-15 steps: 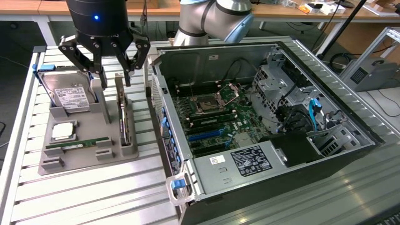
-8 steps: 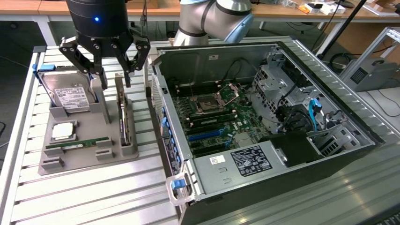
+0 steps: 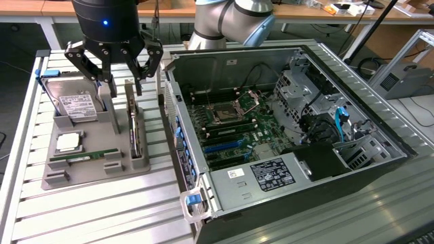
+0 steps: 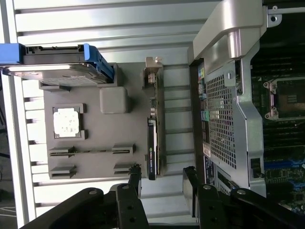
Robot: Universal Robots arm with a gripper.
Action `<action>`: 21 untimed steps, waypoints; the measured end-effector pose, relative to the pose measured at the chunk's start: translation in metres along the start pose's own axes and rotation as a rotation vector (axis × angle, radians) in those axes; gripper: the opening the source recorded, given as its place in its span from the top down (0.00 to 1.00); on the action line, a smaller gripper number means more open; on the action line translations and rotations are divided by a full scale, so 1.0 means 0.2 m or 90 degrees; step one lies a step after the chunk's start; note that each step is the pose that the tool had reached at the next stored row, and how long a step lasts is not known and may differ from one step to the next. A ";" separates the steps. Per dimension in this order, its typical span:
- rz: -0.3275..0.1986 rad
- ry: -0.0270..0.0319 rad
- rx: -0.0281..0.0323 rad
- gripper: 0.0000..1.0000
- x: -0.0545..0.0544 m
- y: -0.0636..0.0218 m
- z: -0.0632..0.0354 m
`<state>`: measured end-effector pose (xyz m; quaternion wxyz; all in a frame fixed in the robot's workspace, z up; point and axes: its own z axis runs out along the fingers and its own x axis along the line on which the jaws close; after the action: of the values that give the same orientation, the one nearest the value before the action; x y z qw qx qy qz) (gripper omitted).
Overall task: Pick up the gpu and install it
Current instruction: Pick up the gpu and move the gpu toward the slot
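The gpu [image 3: 133, 124] is a thin dark card with a silvery bracket. It stands on edge in a slot of the grey holder tray [image 3: 95, 170], on the side nearest the computer case. In the wrist view the gpu [image 4: 152, 138] appears as a narrow dark strip. My gripper [image 3: 122, 81] hangs open above the card, its black fingers spread wider than the card and touching nothing. From the wrist camera the gripper [image 4: 162, 174] has one fingertip on each side of the card's line, with nothing between them.
The tray also holds a silver hard drive [image 3: 74, 104], a square processor [image 3: 68, 142] and a green memory stick [image 3: 85, 155]. The open computer case [image 3: 352, 168] lies at the exterior view's right, its motherboard [image 3: 237, 127] and blue slots [image 3: 224, 147] exposed. The slatted metal table [image 3: 101, 213] lies beneath.
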<state>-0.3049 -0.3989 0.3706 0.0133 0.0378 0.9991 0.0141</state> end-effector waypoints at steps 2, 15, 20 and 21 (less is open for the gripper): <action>0.000 0.0000 0.0000 0.52 0.00 0.000 0.003; 0.000 0.0000 0.0000 0.52 0.00 -0.001 0.022; 0.000 0.0000 0.0000 0.52 0.00 -0.001 0.030; 0.000 0.0000 0.0000 0.52 0.00 -0.001 0.031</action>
<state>-0.3049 -0.3989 0.3643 0.0133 0.0378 0.9991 0.0141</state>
